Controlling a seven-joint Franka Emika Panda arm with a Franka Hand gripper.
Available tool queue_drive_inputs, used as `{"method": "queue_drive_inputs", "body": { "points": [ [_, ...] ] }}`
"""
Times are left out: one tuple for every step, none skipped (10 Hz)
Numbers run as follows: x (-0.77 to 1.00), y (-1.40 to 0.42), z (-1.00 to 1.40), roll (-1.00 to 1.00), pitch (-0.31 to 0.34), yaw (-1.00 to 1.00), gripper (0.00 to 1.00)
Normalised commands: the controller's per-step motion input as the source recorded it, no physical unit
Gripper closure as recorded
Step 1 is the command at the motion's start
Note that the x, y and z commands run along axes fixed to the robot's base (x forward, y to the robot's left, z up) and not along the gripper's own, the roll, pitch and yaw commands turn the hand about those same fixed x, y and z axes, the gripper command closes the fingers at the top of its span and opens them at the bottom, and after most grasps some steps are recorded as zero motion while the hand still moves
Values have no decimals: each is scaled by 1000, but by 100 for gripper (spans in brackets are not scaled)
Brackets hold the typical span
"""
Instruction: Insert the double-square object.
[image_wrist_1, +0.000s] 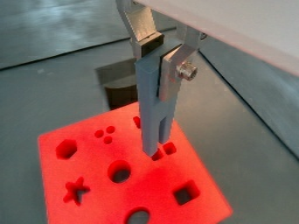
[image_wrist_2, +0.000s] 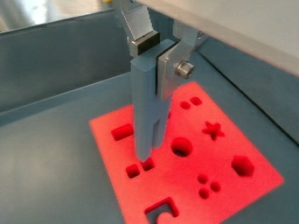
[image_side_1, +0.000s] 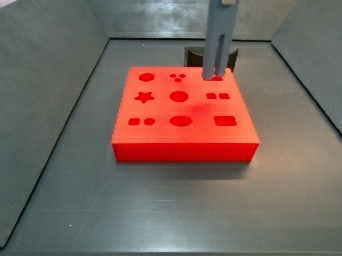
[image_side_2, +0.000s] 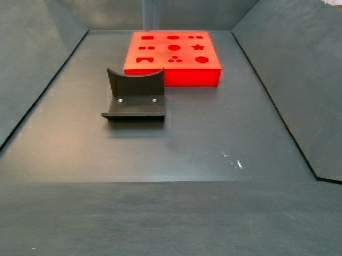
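In a side view the fixture (image_side_2: 134, 97) stands nearest on the grey floor (image_side_2: 174, 160), with the red block (image_side_2: 174, 55) of shaped holes behind it; the arm is cut off there. In both wrist views the gripper (image_wrist_1: 156, 70) is clamped on a long grey-blue bar (image_wrist_1: 156, 105), the double-square object. The bar hangs upright, its tip at a hole (image_wrist_2: 140, 168) near the block's edge, though how deep it sits is hard to tell.

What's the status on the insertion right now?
Gripper shut on double-square object, above red block. Object's tip at double-square hole, not seated. Fixture clear of path.
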Motion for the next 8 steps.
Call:
{"method": "queue_drive_inputs", "body": {
  "points": [
    [0, 0, -234, 0, 0, -1000, 100],
    [0, 0, -257, 0, 0, -1000, 100],
    [0, 0, -317, 0, 4, -1000, 100],
    [0, 0, -394, 29, 59, -1000, 100],
    [0, 0, -397, 46, 173, -926, 100],
    [0, 9, -343, 43, 199, -869, 100],
    [237, 0, -160, 21, 216, -597, 100],
    [391, 46, 0, 0, 117, -289, 100]
  ]
}}
